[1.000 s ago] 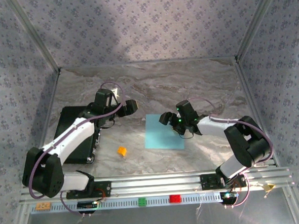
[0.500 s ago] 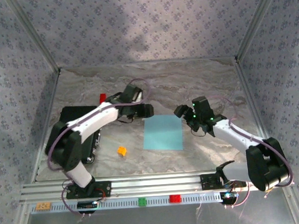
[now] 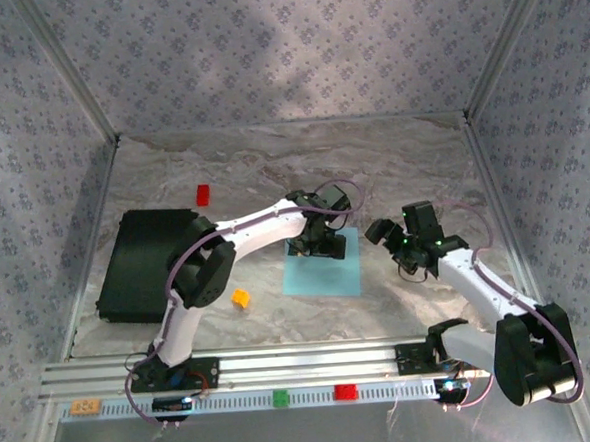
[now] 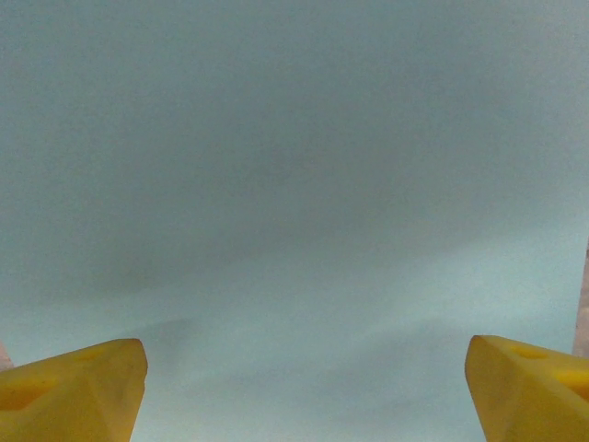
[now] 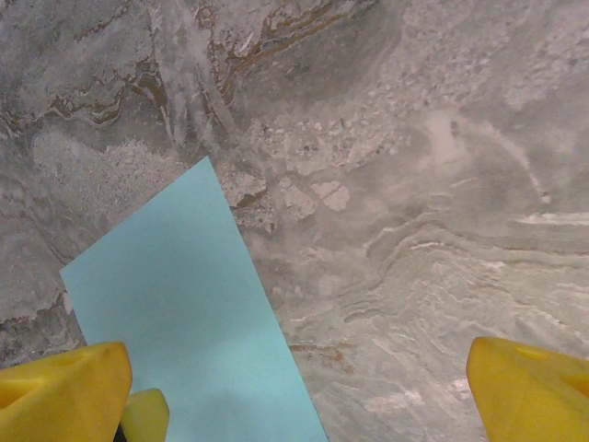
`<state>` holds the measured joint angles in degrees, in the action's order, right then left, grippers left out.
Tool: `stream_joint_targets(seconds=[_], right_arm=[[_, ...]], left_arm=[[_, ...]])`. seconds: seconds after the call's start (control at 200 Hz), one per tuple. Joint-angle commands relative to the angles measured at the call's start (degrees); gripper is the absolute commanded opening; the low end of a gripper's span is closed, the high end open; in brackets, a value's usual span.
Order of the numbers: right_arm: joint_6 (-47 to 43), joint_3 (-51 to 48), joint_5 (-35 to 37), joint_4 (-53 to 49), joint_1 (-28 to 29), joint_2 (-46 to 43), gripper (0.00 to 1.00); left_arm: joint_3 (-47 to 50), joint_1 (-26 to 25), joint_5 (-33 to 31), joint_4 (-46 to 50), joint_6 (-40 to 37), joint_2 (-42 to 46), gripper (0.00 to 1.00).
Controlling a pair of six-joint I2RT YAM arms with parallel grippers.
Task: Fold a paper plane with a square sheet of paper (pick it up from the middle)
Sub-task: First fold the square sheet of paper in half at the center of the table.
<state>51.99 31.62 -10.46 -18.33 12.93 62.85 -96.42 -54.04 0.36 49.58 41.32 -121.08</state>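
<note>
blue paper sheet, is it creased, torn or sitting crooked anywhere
Nothing stands out. The square sheet of paper lies flat on the table, with no creases or tears showing and its edges straight. The left gripper is above it, fingers open.

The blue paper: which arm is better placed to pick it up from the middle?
Left. The left gripper hangs open above the sheet; the right gripper is beside its edge.

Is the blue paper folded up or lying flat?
Flat and spread out: the blue paper lies as a plain square, with no creases showing.
</note>
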Motion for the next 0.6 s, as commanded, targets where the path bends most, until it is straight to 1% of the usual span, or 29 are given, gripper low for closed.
stream_joint_targets(seconds=[0.0, 0.19, 0.36, 0.595], right_arm=[[-2.0, -1.1, -1.2, -2.6, -1.4, -1.1, 0.96], [-2.8, -2.1, -2.9, -2.4, -3.1, -2.0, 0.96], [-3.6, -2.8, -4.3, -1.5, -3.6, -3.1, 0.97], [-3.9, -4.3, -5.9, -0.1, -4.7, -5.4, 0.99]], left_arm=[[-3.2, -0.1, -2.6, 6.0, 2.9, -1.8, 0.90], [-5.4, -0.1, -2.8, 6.7, 3.5, -3.6, 0.92], [-6.8, -0.2, -1.6, 6.8, 4.4, -5.4, 0.94], [-8.3, -0.3, -1.7, 7.1, 5.8, -6.9, 0.96]])
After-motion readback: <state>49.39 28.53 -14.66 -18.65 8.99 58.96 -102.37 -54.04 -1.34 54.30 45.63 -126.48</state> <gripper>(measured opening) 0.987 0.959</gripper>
